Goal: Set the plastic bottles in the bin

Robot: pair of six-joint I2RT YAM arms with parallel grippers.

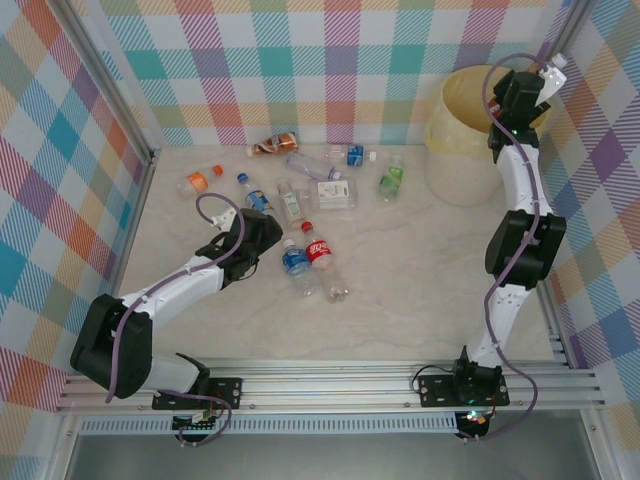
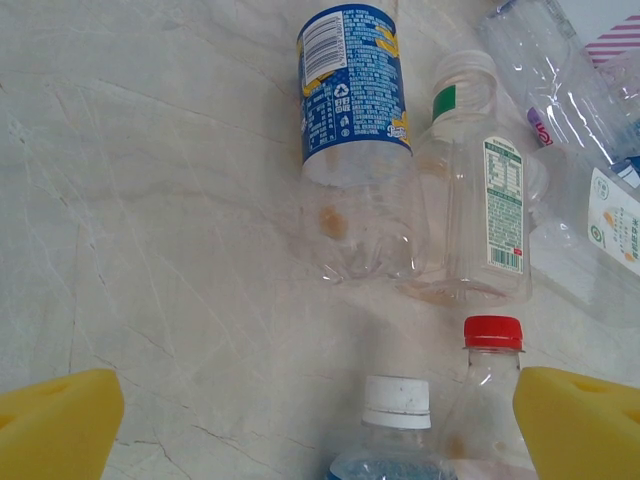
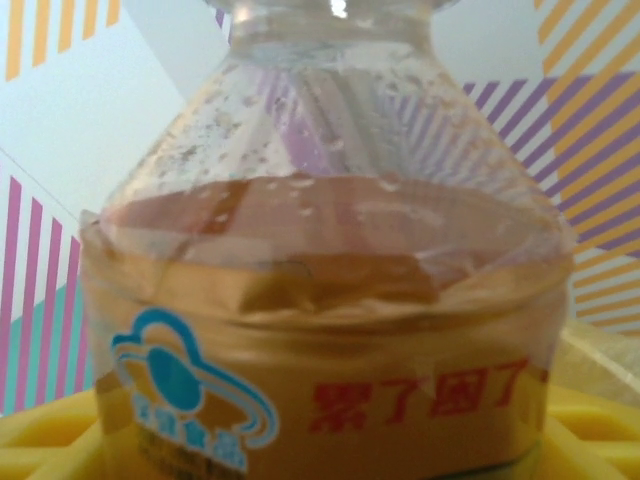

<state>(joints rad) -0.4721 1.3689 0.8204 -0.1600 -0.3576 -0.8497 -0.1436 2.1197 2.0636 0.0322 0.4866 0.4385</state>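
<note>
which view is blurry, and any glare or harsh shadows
Right wrist: the orange-labelled clear plastic bottle sits too close, soft-focused, with a small glare spot at its neck. Left wrist: sharp, label print on the blue-labelled clear plastic bottle crisp. Top external: even light, faint shadows.

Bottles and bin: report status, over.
Left gripper open, over table bottles. Right gripper at bin, orange-label bottle between its fingers, grip unclear. Nothing seen blocking bin.

Pale marbled table [image 1: 420,265] carries scattered plastic bottles [image 1: 322,257] and the bin [image 1: 458,168]
</note>
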